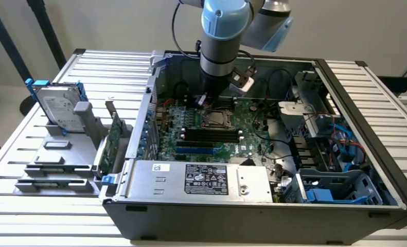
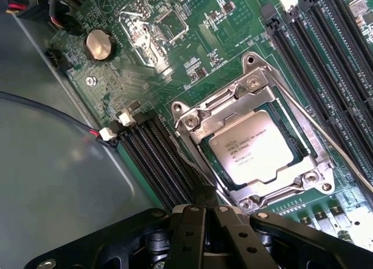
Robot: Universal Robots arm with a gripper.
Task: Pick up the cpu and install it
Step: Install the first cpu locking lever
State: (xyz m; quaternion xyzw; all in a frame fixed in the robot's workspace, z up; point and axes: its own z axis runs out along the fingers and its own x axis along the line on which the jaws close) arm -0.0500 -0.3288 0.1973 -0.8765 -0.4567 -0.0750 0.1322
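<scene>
The arm [image 1: 224, 36] reaches down into an open computer case [image 1: 258, 206] that lies on a ribbed metal worktop [image 1: 45, 216]. Its gripper [image 1: 205, 100] hangs low over the green motherboard [image 1: 189, 131], just beside the socket on the exterior view's left.

The cpu [image 2: 249, 146] sits inside the socket frame [image 2: 256, 187], its dull silver top facing up with printed lettering across it (the text is too fine to read). The metal frame surrounds it on all sides, and a thin wire lever [image 2: 326, 138] runs along one edge of the socket. In the exterior view the same chip [image 1: 218, 118] shows as a pale square in the middle of the board.

In the wrist view the gripper [image 2: 204, 213] has its black fingers [image 2: 189, 234] pressed together, with nothing between them; their tips sit just off the corner of the socket frame, beside a bank of black memory slots [image 2: 157, 158]. It does not touch the cpu.

A round coin battery [image 2: 98, 45] lies farther off on the board. At the near edge of the case sits a silver power supply [image 1: 196, 180] with a dark label. Outside the case, on the exterior view's left, a hard drive [image 1: 55, 110] with blue clips stands upright in a grey holder [image 1: 59, 164], next to a green expansion card [image 1: 110, 144].
</scene>
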